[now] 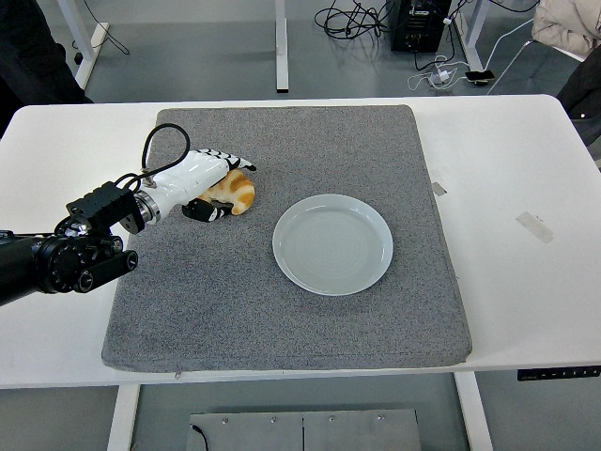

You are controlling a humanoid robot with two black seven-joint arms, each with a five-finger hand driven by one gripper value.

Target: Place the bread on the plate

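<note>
A golden croissant, the bread point(241, 194), lies on the grey mat point(282, 319) at its upper left. My left hand point(228, 188) comes in from the left with its white palm over the bread. Its black-tipped fingers point(237, 162) wrap over the top and far side, and the thumb point(201, 211) presses in at the near side, but much of the bread shows between them. The bread still rests on the mat. The pale round plate point(285, 246) sits empty to the right of the hand, about a hand's width away. No right arm shows.
The mat covers the middle of the white table point(526, 169). A scrap of tape point(535, 226) lies on the table at right. Cables and table legs show on the floor beyond the far edge.
</note>
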